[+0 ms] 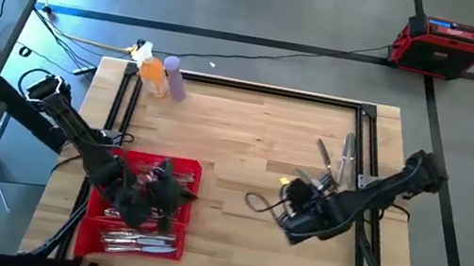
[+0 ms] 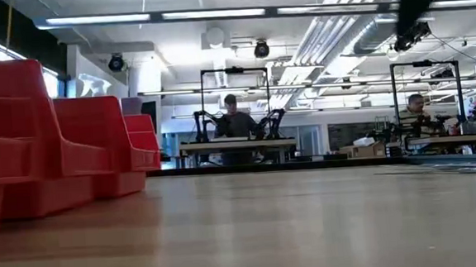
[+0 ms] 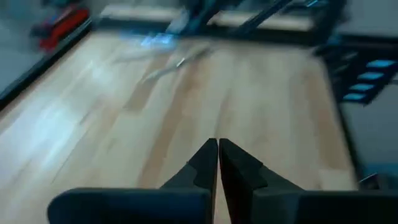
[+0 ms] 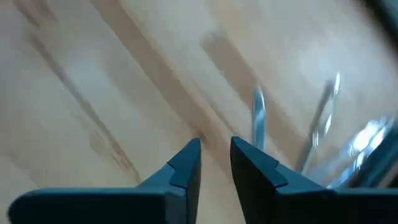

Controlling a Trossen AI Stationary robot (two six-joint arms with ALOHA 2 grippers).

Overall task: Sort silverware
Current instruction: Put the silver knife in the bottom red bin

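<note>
Risk: the right gripper misses or scatters the loose silverware

The right gripper (image 4: 216,163) is a little open and holds nothing, low over the bare wood near the loose silverware (image 1: 332,163) by the table's right edge; the thin pieces lie close together, so it may push them away. The left gripper (image 3: 217,160), closed and empty, hangs over the red tray (image 1: 195,172), where more pieces lie.

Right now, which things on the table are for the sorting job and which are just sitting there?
For the job:
silverware in the red tray
red tray
loose silverware near the right tool

Just sitting there:
orange bottle
purple bottle
</note>
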